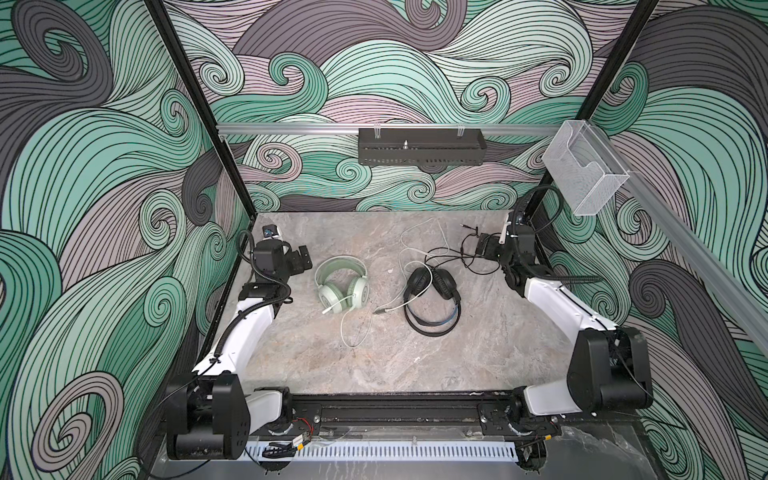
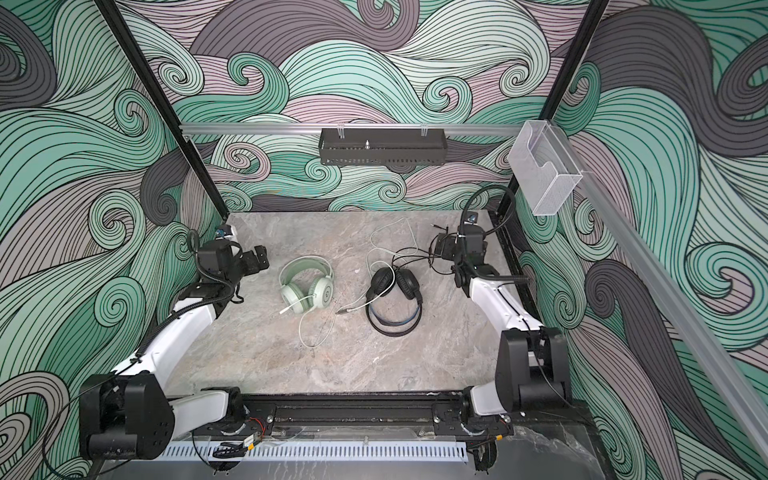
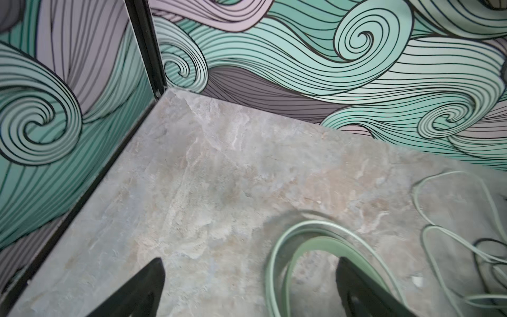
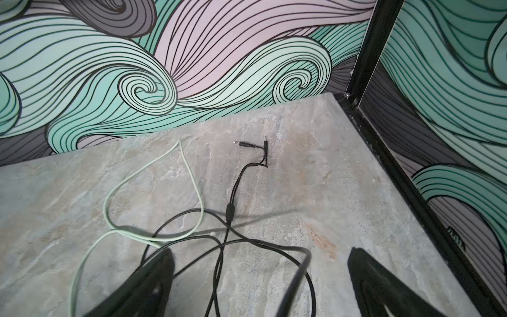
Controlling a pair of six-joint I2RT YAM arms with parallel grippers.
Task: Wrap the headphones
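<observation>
In both top views the mint-green headphones (image 1: 340, 282) (image 2: 306, 286) lie flat left of centre on the stone tabletop, and the black headphones (image 1: 432, 299) (image 2: 395, 299) lie to their right. The white cable (image 1: 401, 257) runs loose across the black headset to a loop at the back. The black cable (image 1: 457, 257) sprawls toward the right gripper, and its plugs (image 4: 247, 144) rest on the table. My left gripper (image 1: 305, 257) (image 3: 251, 274) stands open just left of the green headband (image 3: 315, 233), holding nothing. My right gripper (image 1: 484, 247) (image 4: 260, 263) is open above the black cable (image 4: 230, 211).
A black tray (image 1: 419, 151) hangs on the back rail and a silver-white wire-mesh box (image 1: 586, 166) on the right rail. Black frame posts (image 3: 145, 46) (image 4: 365, 49) stand in the back corners. Patterned walls close in the tabletop (image 1: 374, 365) on three sides.
</observation>
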